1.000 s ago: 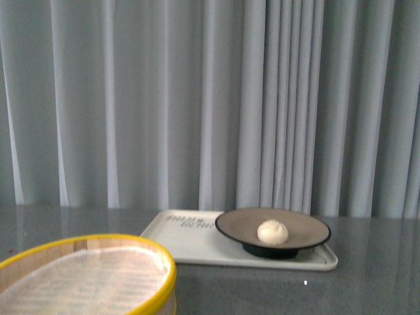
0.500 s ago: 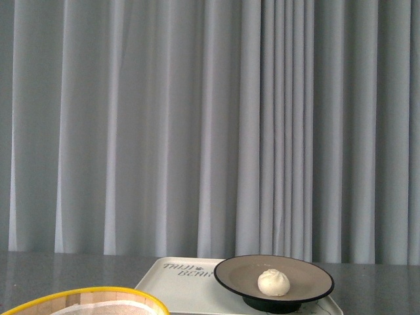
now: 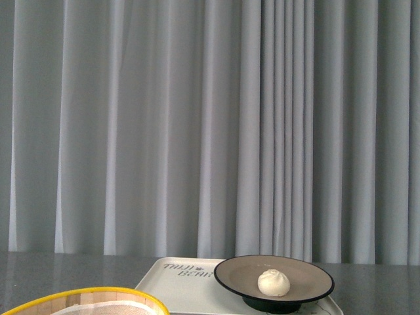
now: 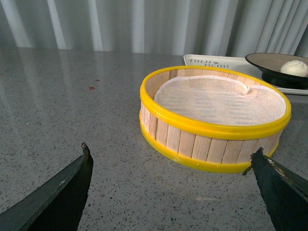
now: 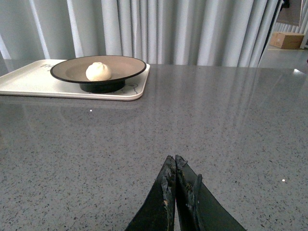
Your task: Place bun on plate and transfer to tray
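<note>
The left gripper point(image 4: 171, 166) has its dark fingers point(image 4: 62, 185) spread wide apart, holding nothing, hovering low over the grey speckled surface point(image 4: 72, 106) just short of the steamer basket point(image 4: 214, 118). That basket is round, wooden-slatted with yellow bands at top and bottom and a white cloth lining inside. The right gripper point(image 5: 172, 166) has its fingers pressed together tip to tip, empty, poised above a bare stretch of the same surface point(image 5: 216, 125), well apart from the tray.

The bun point(image 3: 273, 283) sits on the plate point(image 3: 308, 279), a little off its centre, and the plate stands on the tray point(image 3: 164, 279), toward the tray's right end as the front view shows it. In the right wrist view the bun point(image 5: 98, 71) is cream-white and rounded, resting inside the taupe plate point(image 5: 120, 67) with its black rim and dark foot, on the cream tray point(image 5: 29, 84).

The surface is polished stone-like grey with fine flecks and soft reflections. Pale grey curtains point(image 3: 164, 131) hang in long folds behind it across the whole back of the room. At the far right of the right wrist view a cardboard box point(image 5: 287, 40) sits on a floor beyond the curtains.

Dark lettering is printed at the tray's far left corner; the second line seems to begin "BEAR", the rest is too small to read.
</note>
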`<state>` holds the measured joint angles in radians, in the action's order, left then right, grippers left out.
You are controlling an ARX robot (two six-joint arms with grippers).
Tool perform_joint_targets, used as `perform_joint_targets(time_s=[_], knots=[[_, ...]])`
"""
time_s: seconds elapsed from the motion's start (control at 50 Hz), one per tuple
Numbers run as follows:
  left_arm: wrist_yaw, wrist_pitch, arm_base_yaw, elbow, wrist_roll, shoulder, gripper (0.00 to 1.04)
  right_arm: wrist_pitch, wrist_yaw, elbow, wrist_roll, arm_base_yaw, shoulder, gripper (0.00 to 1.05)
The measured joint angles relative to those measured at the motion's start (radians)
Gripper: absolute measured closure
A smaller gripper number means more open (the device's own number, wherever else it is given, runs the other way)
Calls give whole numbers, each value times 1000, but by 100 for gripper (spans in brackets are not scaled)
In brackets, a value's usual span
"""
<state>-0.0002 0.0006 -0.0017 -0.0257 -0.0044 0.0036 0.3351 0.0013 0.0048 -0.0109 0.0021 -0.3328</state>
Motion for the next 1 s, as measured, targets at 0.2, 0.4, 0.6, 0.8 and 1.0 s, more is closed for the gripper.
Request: perform_joint_targets(time_s=[0.2,0.4,0.6,0.8,1.0], knots=[[0,0,0,0,0,0,7,-69,0,0,0,0,70,103],[0,0,0,0,0,0,7,-141,0,0,0,0,142,103],[-1,0,0,0,0,0,7,-329,-2,1,0,0,311,103],[0,0,0,0,0,0,7,-335,-2,1,0,0,328,103],[0,0,0,0,0,0,7,-335,-2,1,0,0,328,103]])
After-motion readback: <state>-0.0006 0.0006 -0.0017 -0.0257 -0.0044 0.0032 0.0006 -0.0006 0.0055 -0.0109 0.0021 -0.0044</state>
